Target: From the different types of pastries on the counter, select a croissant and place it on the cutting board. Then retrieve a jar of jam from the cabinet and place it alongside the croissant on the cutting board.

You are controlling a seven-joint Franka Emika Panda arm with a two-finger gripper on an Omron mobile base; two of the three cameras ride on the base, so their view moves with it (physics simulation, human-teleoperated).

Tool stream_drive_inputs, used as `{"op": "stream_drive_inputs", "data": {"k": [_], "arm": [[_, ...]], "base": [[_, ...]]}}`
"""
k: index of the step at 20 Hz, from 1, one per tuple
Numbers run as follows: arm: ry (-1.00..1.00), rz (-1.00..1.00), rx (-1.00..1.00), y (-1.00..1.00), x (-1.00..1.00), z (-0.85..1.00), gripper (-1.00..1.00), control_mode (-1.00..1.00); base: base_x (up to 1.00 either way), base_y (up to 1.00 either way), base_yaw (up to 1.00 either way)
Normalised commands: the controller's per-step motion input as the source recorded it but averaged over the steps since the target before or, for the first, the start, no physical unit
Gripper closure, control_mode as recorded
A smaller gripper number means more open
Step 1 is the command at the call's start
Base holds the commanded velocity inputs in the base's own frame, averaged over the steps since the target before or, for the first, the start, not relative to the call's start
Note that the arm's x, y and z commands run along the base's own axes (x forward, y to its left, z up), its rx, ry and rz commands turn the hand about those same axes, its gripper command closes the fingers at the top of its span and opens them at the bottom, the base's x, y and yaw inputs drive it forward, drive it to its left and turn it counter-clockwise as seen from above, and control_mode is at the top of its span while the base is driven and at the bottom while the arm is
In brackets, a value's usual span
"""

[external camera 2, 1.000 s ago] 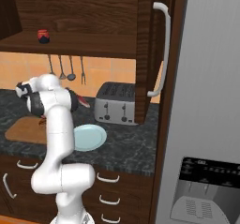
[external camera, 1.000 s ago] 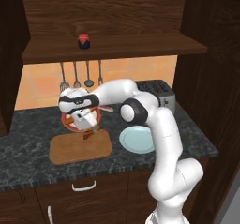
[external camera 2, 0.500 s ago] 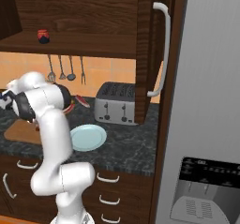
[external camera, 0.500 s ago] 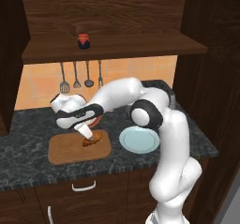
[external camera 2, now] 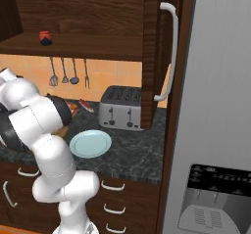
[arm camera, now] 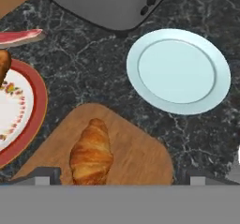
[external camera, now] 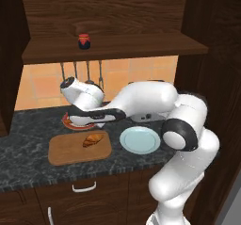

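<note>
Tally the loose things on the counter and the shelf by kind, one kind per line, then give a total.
Plates: 2, a light blue plate and a red-rimmed plate
Pastries: 2, the croissant and the pastry on the red-rimmed plate
Boards: 1, the cutting board
Jars: 1, the jar of jam on the cabinet shelf
Toasters: 1, the toaster
Meat slices: 1, the pink slice
Total: 8

The red-rimmed plate (arm camera: 21, 120) runs off the left edge — its pastry (arm camera: 3, 64) barely shows.

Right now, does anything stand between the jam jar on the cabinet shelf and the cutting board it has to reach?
My arm does. The jar of jam stands alone on the open cabinet shelf, no door before it. The cutting board below holds the croissant, with bare wood beside it.
</note>
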Motion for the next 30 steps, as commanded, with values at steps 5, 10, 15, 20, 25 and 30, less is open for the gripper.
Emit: {"op": "stream_drive_inputs", "data": {"k": [5, 10, 15, 20, 25, 30], "arm": [[-0.08, 0.39, 0.23, 0.00, -0.45, 1.00, -1.00, -1.00], [-0.09, 0.43, 0.25, 0.00, -0.38, 1.00, -1.00, -1.00], [-0.10, 0.65, 0.13, 0.00, -0.35, 0.87, -1.00, -1.00], [-0.57, 0.18, -0.11, 0.06, -0.84, 0.38, -1.00, -1.00], [-0.91, 0.01, -0.16, 0.00, -0.83, 0.62, -1.00, -1.00], [-0.61, 0.02, -0.01, -0.28, -0.24, 1.00, -1.00, -1.00]], "base": [[0.00, 0.00, 0.00], [0.00, 0.00, 0.00], [0.00, 0.00, 0.00], [0.00, 0.00, 0.00], [0.00, 0.00, 0.00], [0.00, 0.00, 0.00]]}}
